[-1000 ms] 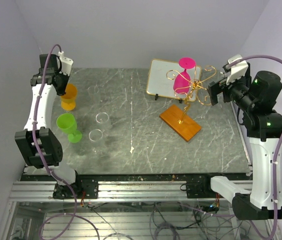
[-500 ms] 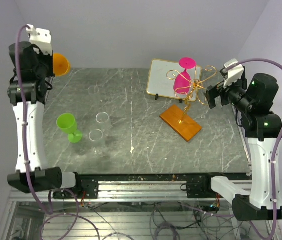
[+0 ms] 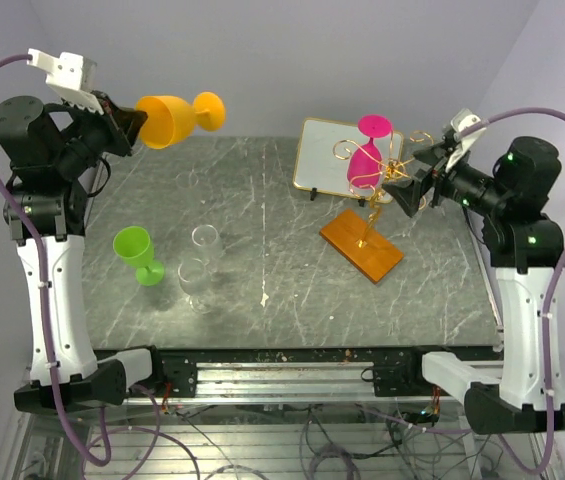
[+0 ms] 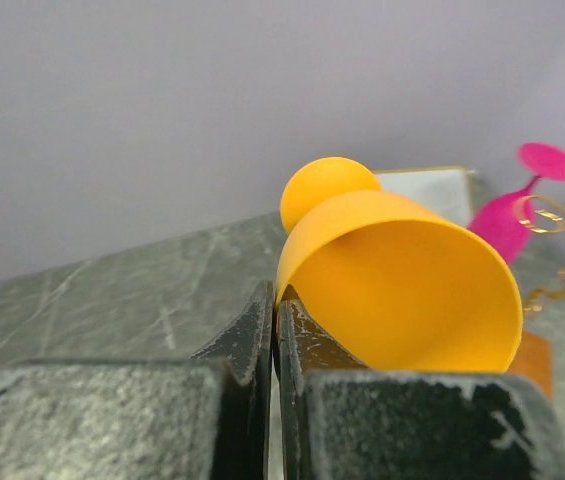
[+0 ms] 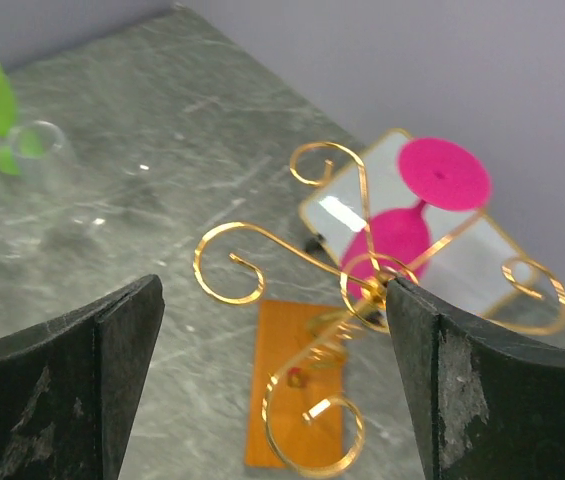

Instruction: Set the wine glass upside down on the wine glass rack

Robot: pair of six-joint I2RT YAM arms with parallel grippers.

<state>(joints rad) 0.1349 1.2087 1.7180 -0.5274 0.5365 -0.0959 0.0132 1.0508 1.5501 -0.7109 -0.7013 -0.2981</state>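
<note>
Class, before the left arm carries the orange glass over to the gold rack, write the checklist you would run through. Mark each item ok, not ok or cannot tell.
1. Grip: the left gripper is shut on the rim of the orange wine glass: ok.
2. Glass turned upside down: not ok; it lies on its side, foot pointing toward the rack.
3. Free scroll on the wine glass rack: ok; the pink glass hangs at the back and the front scrolls are empty.
4. The right gripper is open: ok.
5. Right gripper clear of the rack's wires: cannot tell.
</note>
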